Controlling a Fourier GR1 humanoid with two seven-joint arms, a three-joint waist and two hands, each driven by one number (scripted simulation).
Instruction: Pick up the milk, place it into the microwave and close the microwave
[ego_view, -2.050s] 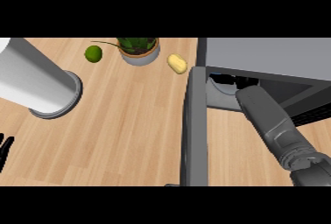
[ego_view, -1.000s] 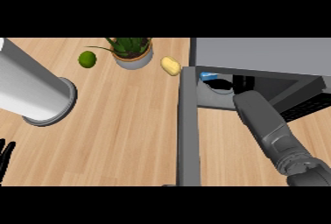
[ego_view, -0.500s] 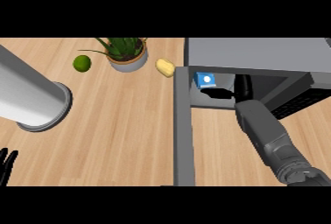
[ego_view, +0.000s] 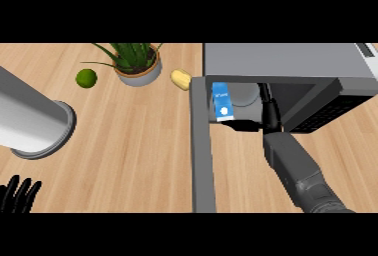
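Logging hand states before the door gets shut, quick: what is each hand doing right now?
Left hand: open, resting at the lower left edge.
Right hand: hidden inside the grey microwave; cannot be told.

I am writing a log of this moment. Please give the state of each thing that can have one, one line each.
microwave: open
microwave door: swung out over the counter
milk: tipped over on its side, inside the microwave's opening
right robot hand: at the milk, fingers hidden
left robot hand: open, resting at the lower left edge
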